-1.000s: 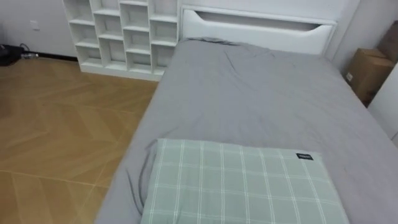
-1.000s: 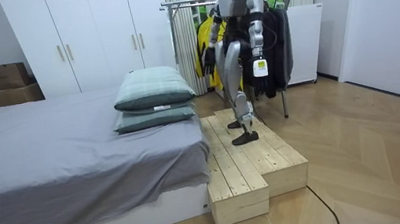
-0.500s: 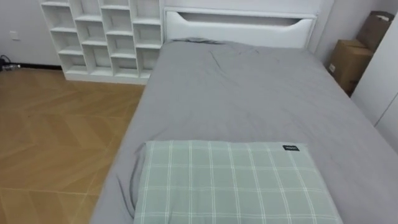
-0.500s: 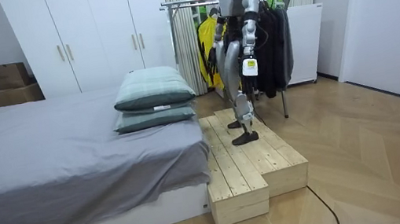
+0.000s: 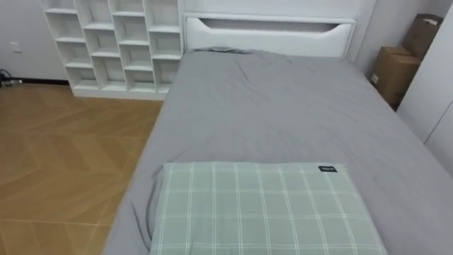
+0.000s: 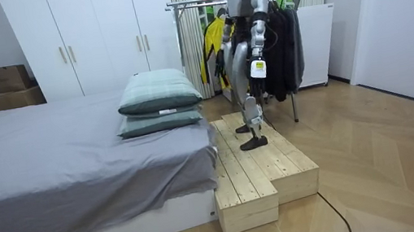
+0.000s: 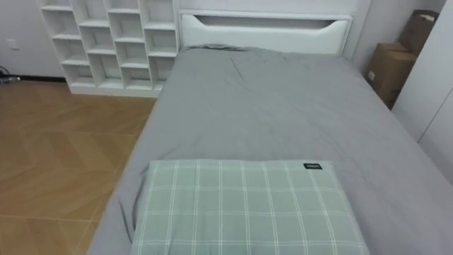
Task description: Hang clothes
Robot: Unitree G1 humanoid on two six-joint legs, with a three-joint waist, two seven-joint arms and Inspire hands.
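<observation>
The near edge cuts off the checked pillow on the grey bed. The right hand and left hand hang by the robot's sides, their state impossible to tell. Its body partly hides the clothes on the rack behind.

The two eye views sit side by side on the robot's head. They look down over the near green checked pillow, along the grey-sheeted bed, toward the white cube shelf. The room view stands well off beside the bed and faces the robot on the pale wooden step platform before the metal clothes rail. All views share bed and pillow.
</observation>
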